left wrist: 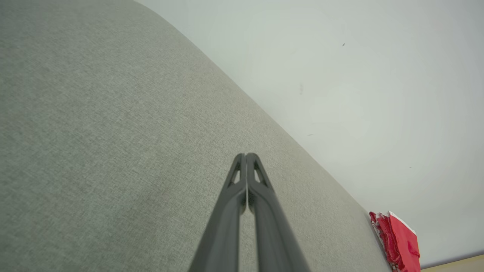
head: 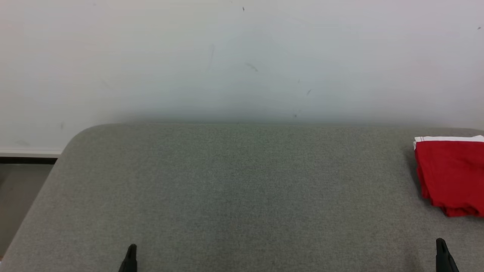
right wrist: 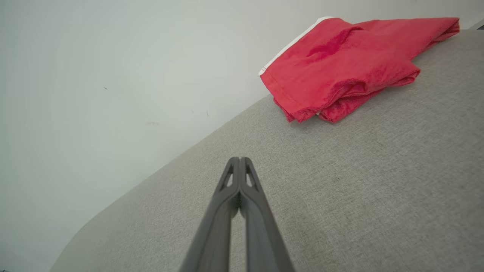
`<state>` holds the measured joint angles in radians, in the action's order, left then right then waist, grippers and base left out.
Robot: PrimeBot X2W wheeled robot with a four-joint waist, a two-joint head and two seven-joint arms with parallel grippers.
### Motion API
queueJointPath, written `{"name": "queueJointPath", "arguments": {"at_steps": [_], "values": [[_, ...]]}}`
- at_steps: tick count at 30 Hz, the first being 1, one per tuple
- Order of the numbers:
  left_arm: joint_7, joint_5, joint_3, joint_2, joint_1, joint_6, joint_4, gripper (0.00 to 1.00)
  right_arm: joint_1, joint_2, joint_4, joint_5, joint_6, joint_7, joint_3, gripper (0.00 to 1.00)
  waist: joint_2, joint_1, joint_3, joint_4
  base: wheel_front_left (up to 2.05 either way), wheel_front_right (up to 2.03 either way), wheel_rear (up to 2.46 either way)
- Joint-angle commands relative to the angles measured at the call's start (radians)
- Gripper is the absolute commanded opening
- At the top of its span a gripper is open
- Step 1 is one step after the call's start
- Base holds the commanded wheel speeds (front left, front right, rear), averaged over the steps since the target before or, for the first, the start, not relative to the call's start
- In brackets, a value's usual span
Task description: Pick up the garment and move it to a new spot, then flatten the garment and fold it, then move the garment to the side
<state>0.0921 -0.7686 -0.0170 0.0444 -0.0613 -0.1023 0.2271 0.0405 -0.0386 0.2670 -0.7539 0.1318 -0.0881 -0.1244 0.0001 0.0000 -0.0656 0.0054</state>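
Note:
The garment is red with a white band, folded into a compact stack at the far right of the grey upholstered surface. It also appears in the right wrist view, the garment lying ahead and to the right, and small at the lower right in the left wrist view. My left gripper sits shut at the lower left, holding nothing. My right gripper is shut too, just below the garment and apart from it. Both close-ups show the left gripper and right gripper with fingers pressed together over bare fabric.
A pale wall stands right behind the grey surface. The surface has a rounded corner at the back left, with floor and a baseboard beyond its left edge.

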Motion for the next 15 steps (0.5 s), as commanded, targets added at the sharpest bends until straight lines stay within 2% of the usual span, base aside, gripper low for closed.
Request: {"name": "queueJointPath", "arguments": {"at_steps": [1,15], "values": [[-0.006,-0.035,-0.007,0.005,0.025,-0.004,-0.007,0.0,-0.03,-0.012,-0.014,-0.037,-0.001,0.007,0.001,0.0,-0.0001,0.0,0.001,0.0,0.0,0.0,0.0],[-0.049,-0.203,-0.027,0.005,0.057,-0.01,-0.002,0.0,-0.055,-0.013,-0.016,-0.208,-0.001,0.048,0.002,0.0,-0.0001,0.0,0.011,-0.001,0.0,0.0,0.0]]}}
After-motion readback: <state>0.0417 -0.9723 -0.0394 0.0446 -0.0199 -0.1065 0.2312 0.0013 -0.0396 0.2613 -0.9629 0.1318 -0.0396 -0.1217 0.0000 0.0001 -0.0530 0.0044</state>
